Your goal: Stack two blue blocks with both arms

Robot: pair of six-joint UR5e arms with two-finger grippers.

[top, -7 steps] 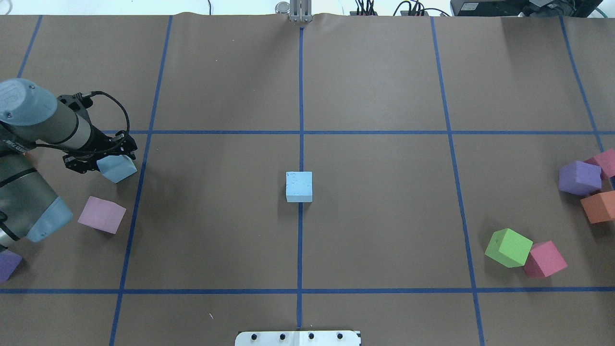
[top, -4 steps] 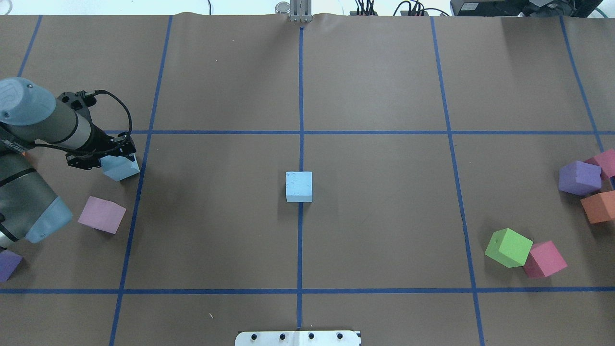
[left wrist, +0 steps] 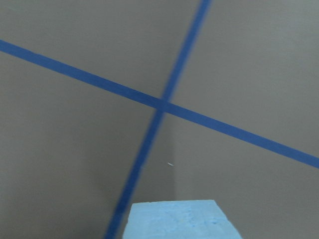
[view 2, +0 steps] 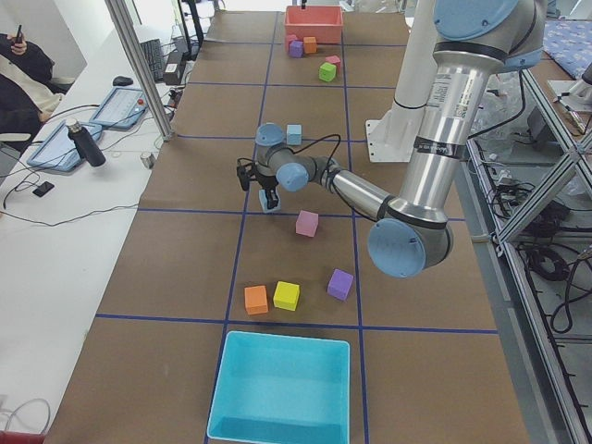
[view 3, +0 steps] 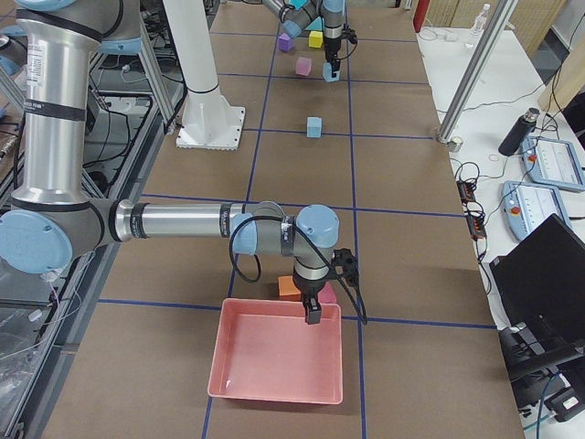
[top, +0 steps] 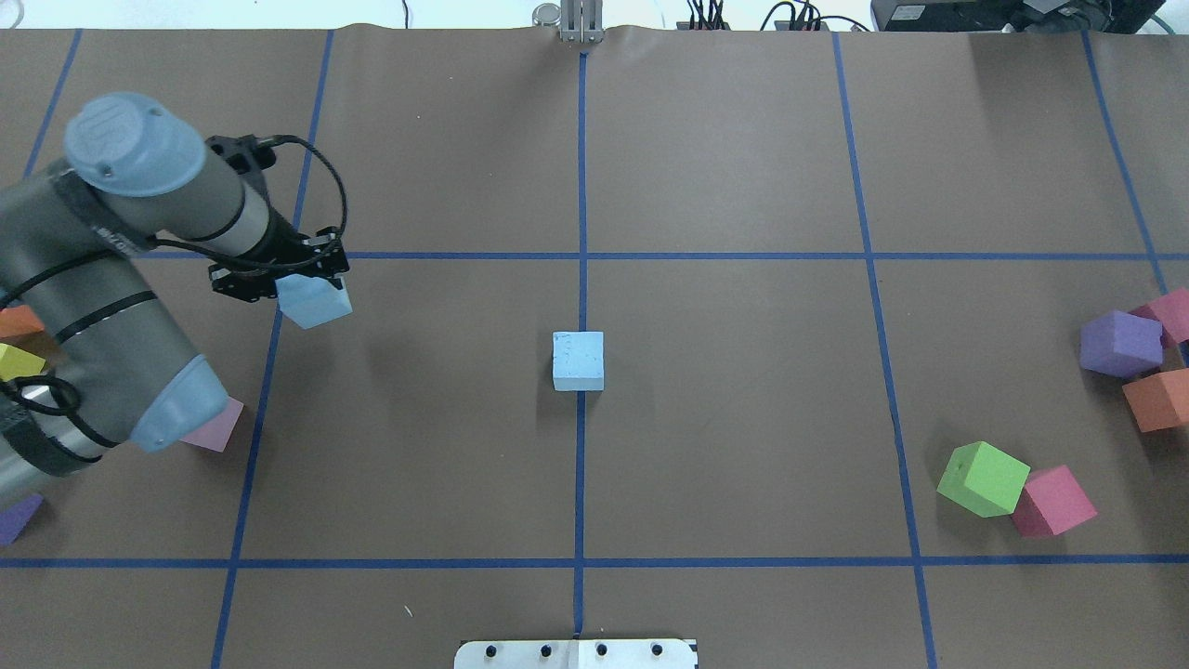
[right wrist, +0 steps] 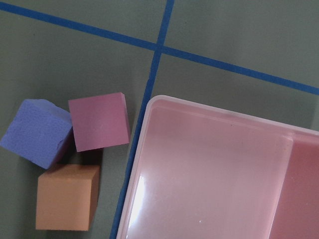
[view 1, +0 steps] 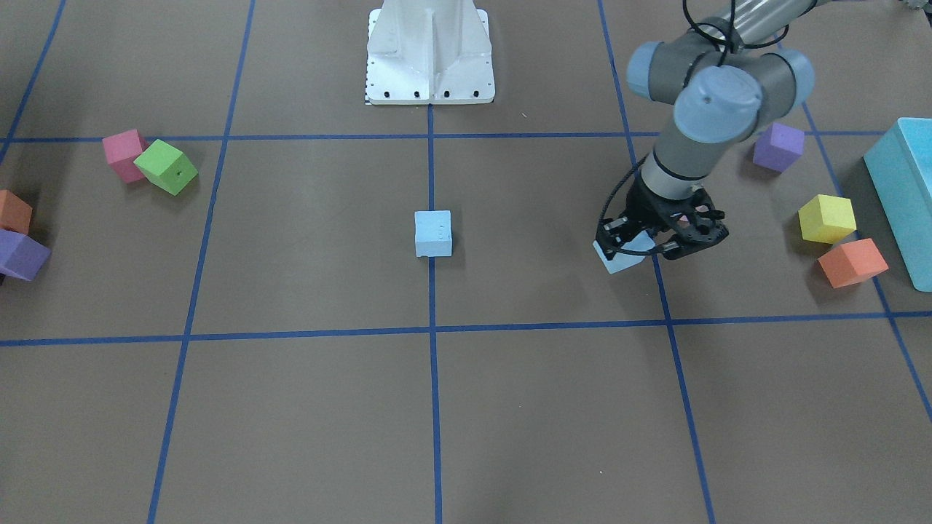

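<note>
One blue block with small dents sits on the table's centre line; it also shows in the front view. My left gripper is shut on the second blue block and holds it above the table, left of the centre block, near a tape crossing. The front view shows the left gripper and the held block. The left wrist view shows only the held block's edge. My right gripper shows only in the exterior right view, over a pink tray; it is open.
A pink cube lies half hidden under my left arm. Green, red-pink, purple and orange cubes lie at the right. A turquoise box, yellow and orange cubes lie on my left side. The pink tray stands at the right end.
My left arm has carried the held blue block to the right and slightly farther out, toward the centre block. The centre block has not moved.
</note>
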